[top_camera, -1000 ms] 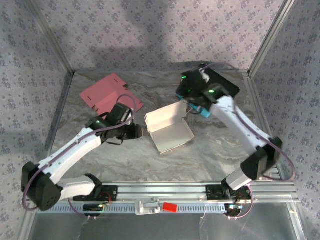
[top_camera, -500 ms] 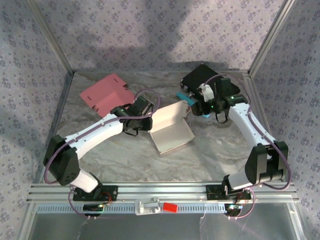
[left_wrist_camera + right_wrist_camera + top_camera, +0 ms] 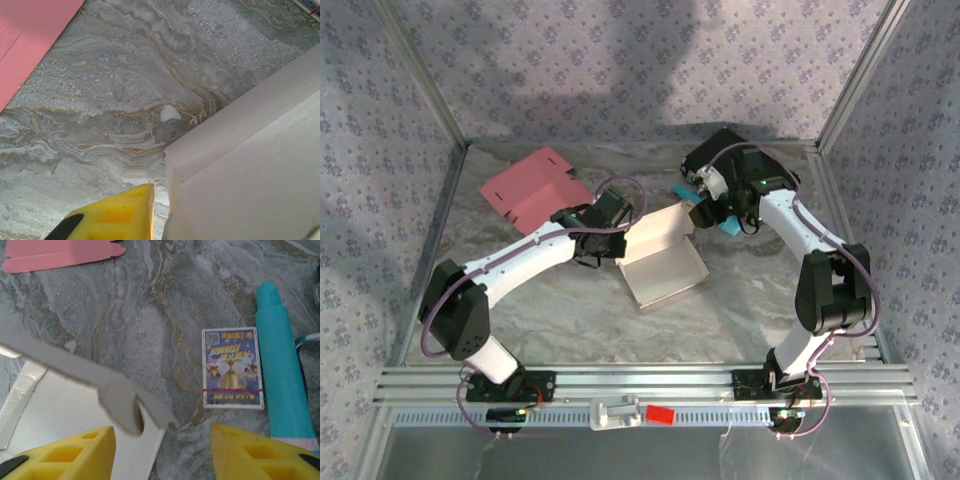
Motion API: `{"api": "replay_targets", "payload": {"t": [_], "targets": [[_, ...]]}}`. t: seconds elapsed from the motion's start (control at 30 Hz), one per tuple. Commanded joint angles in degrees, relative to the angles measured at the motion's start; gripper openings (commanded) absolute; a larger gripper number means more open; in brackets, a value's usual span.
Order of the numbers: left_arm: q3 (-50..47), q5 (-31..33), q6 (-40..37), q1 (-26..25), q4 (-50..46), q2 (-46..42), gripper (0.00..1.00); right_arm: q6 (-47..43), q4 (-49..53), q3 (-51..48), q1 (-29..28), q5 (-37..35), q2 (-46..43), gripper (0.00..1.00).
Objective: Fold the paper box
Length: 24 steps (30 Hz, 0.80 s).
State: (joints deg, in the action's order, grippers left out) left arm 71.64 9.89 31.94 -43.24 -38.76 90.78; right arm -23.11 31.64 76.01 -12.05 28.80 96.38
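The white paper box lies open in the middle of the table, its back wall standing. My left gripper is at the box's left wall. In the left wrist view one yellow finger sits just left of that wall with a thin gap. The other finger is hidden behind the wall. My right gripper hovers open at the box's far right corner. Between its fingertips lie the corner flap and bare table.
A flat pink cardboard blank lies at the back left. A small printed card pack and a teal cylinder lie just right of the box. A black object sits at the back right. Metal frame posts edge the table.
My left arm has reached forward to the box's left wall and its jaws have narrowed. My right wrist has drawn in over the box's far right corner.
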Motion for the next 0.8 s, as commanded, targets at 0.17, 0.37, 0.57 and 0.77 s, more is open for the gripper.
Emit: {"api": "replay_targets", "payload": {"t": [0.17, 0.37, 0.57, 0.77], "targets": [[2.7, 0.7, -1.3, -0.1, -0.4, 1.6, 0.17, -2.1, 1.6, 2.8, -1.2, 1.6, 2.7, 0.5], [2.9, 0.9, -1.0, 0.0, -0.4, 2.2, 0.1, -1.2, 2.5, 4.0, -2.1, 0.2, 3.8, 0.37], [3.2, 1.5, 0.0, 0.3, -0.5, 2.8, 0.02, 0.0, 4.5, 4.9, -3.1, -2.4, 4.2, 0.22], [4.5, 2.7, 1.6, 1.1, -0.4, 3.6, 0.0, 1.9, 4.7, 4.6, -4.1, -5.3, 3.1, 0.17]]}}
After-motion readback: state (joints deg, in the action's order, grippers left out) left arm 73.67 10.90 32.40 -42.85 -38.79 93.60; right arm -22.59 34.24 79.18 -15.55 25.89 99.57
